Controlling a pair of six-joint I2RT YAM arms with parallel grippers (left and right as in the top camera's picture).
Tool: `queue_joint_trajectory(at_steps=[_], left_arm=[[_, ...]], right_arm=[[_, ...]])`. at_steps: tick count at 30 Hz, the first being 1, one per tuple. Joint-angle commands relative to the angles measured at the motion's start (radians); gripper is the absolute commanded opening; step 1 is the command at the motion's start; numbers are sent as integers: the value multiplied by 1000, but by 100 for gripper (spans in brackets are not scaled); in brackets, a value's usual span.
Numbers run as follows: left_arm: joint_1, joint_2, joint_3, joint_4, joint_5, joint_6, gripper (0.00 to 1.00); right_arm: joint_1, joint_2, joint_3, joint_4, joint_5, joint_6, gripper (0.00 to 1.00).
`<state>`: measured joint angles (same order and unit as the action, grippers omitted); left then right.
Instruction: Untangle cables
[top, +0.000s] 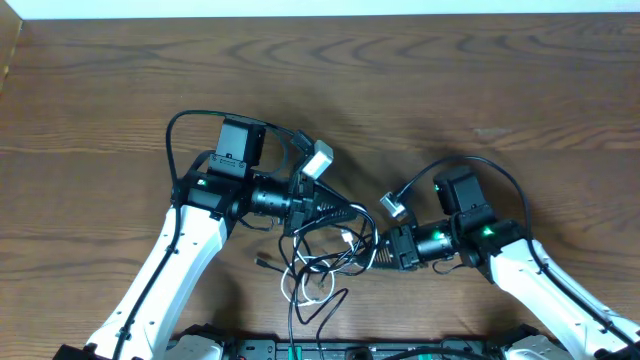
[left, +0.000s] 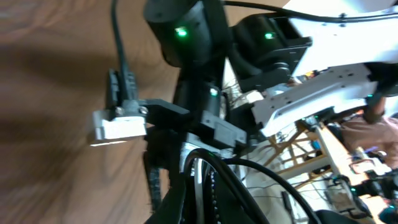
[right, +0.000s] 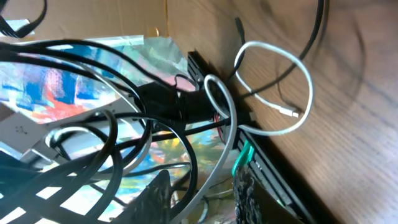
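A tangle of black and white cables (top: 322, 262) lies on the wooden table between my two arms, near the front edge. My left gripper (top: 345, 213) reaches into its upper side, and in the left wrist view that gripper (left: 199, 199) is shut on a black cable (left: 249, 186) running between the fingers. My right gripper (top: 372, 250) meets the tangle from the right. In the right wrist view the right gripper (right: 205, 199) is open, with the white cable (right: 305, 93) and a black cable (right: 112, 124) passing loosely through the gap. The white cable's plug (right: 287, 112) rests on the table.
Each wrist carries its own camera lead with a silver connector (top: 318, 160) (top: 392, 207); the right one also shows in the left wrist view as a silver connector (left: 118, 127). A black rail (right: 267, 168) runs along the table's front edge. A loose black plug (top: 262, 264) lies left of the tangle.
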<state>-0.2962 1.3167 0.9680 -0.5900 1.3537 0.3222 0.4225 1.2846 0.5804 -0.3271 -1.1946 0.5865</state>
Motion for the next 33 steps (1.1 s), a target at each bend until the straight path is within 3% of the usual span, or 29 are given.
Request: queue_joint_trajectory(at_steps=[1, 9, 15, 24, 26, 27, 33], left_arm=[[2, 4, 24, 6, -63, 42, 7], [2, 4, 20, 9, -64, 51, 7], [2, 4, 16, -8, -64, 18, 8], [2, 4, 15, -87, -55, -157, 7], [2, 4, 15, -124, -53, -156, 8], [2, 4, 15, -140, -52, -156, 8], [2, 4, 15, -180, 11, -157, 7]], right_arm=[[39, -5, 0, 2, -15, 49, 30], [78, -4, 0, 15, 31, 104, 28], [105, -5, 0, 19, 119, -57, 28], [86, -5, 0, 18, 427, -158, 38], [86, -5, 0, 17, 497, -158, 53], [86, -5, 0, 13, 526, -158, 56], [86, -5, 0, -29, 736, -158, 52]])
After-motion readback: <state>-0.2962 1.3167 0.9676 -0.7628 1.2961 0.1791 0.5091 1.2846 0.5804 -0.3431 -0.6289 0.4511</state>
